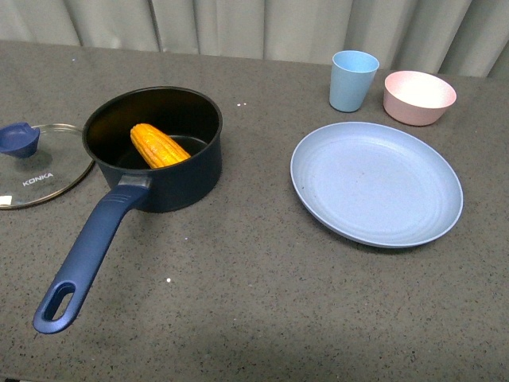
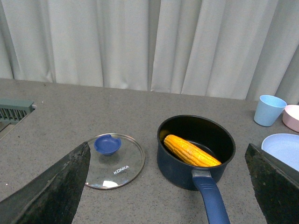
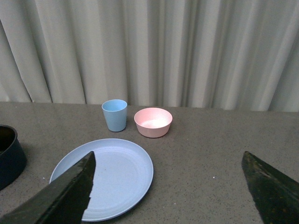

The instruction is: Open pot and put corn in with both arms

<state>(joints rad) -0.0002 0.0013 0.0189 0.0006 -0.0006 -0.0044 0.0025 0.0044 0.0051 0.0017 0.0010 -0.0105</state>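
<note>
The navy-blue pot point(image 1: 171, 187) stands open on the grey table, its long handle point(image 1: 86, 255) pointing toward me. The yellow-orange corn point(image 1: 158, 146) lies inside it, leaning on the wall. The glass KONKA lid point(image 1: 40, 165) lies flat on the table left of the pot, blue knob up. The left wrist view shows the pot point(image 2: 177, 170), corn point(image 2: 190, 151) and lid point(image 2: 114, 161); my left gripper point(image 2: 168, 186) is open and empty, pulled back above the table. My right gripper point(image 3: 168, 186) is open and empty over the table by the plate. Neither arm shows in the front view.
A light-blue plate point(image 1: 375, 183) lies right of the pot. A light-blue cup point(image 1: 352, 80) and a pink bowl point(image 1: 418, 97) stand behind it. Curtains close the back. A grey-green ridged object point(image 2: 14, 109) sits at the table's far left.
</note>
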